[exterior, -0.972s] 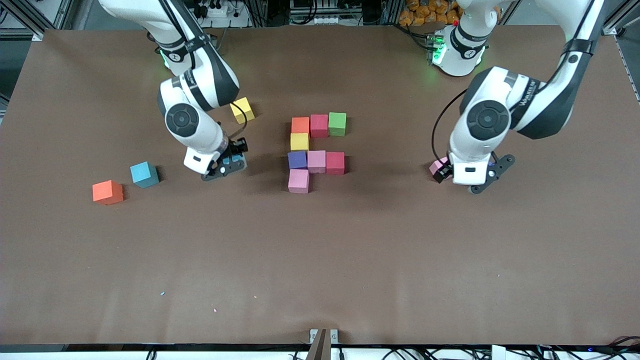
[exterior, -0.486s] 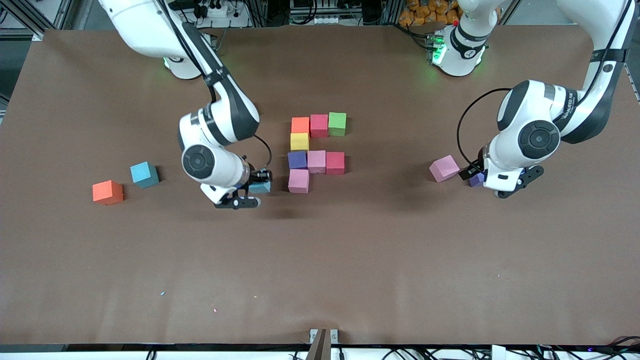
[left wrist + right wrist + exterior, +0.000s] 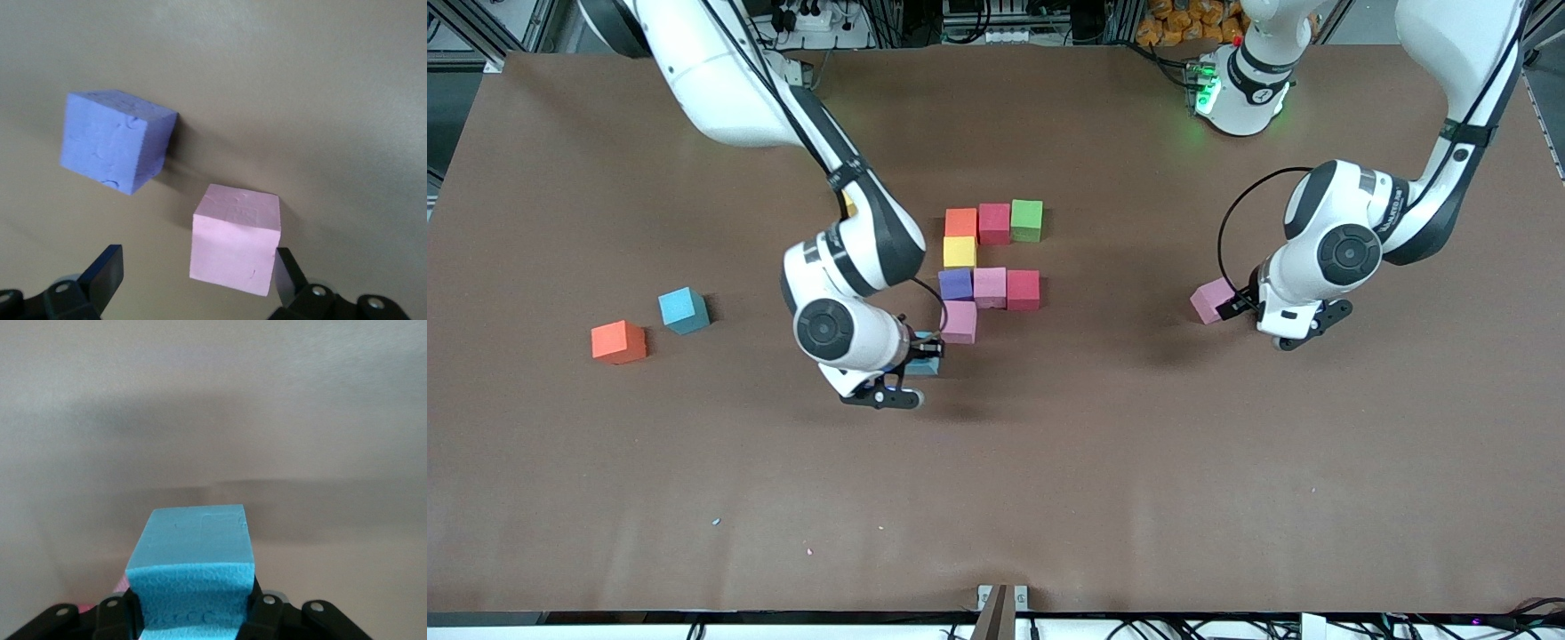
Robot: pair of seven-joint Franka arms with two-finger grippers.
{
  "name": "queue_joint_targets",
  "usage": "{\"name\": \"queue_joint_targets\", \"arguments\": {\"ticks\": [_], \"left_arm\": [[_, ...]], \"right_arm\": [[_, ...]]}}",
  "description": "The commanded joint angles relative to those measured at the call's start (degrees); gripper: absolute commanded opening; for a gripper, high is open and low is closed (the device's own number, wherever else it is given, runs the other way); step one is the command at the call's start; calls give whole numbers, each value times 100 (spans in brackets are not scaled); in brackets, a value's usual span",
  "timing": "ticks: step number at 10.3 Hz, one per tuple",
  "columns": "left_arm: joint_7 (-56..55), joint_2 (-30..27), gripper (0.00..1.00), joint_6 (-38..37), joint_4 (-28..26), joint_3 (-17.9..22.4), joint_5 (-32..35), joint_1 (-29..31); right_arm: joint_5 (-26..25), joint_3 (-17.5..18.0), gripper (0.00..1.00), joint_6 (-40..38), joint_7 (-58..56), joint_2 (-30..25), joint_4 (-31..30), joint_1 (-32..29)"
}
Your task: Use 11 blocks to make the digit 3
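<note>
— Gripping a blue block (image 3: 193, 577), is it, that right gripper (image 3: 911, 373)?

— Yes. Its jaws are clamped on the block's 2 sides, and the cube sits squarely between them, over the table (image 3: 1103, 462) just beside the lowest pink block (image 3: 959, 321) of the partial digit 3 (image 3: 991, 267).

— How far along is that figure?

— 8 cubes: orange, red and green across the top, yellow under the orange, then purple, pink and red in a row, and that 1 pink below the purple.

— And the left gripper (image 3: 197, 283)?

— It hangs low toward the left arm's end of the table, jaws wide apart and holding nothing. A loose pink block (image 3: 235, 238) lies between them, close against 1 finger (image 3: 287, 277). A loose purple block (image 3: 115, 140) sits just ahead of the jaws, apart from the pink.

— Anything else lying about?

— Toward the right arm's end, a second blue block (image 3: 683, 309) and an orange block (image 3: 618, 342), near each other.
</note>
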Motion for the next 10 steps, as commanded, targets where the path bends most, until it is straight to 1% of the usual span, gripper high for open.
{"name": "queue_joint_targets", "arguments": {"ticks": [1, 2, 4, 6, 9, 10], "left_arm": [[118, 215, 100, 273, -63, -96, -85, 62], [126, 269, 100, 448, -159, -96, -68, 62], [126, 400, 100, 835, -353, -96, -33, 53], [126, 541, 100, 854, -362, -87, 37, 71], [100, 769, 100, 863, -336, -87, 354, 70], [65, 875, 100, 872, -283, -79, 389, 62]], "right_arm": [[22, -81, 0, -673, 284, 761, 1366, 36], [13, -134, 0, -719, 276, 850, 1536, 36], [-4, -161, 0, -397, 293, 1061, 1564, 202], [-4, -161, 0, -263, 276, 1167, 1564, 291], [-31, -161, 0, -271, 249, 1237, 1555, 387], [-118, -161, 0, -306, 249, 1238, 1555, 431]]}}
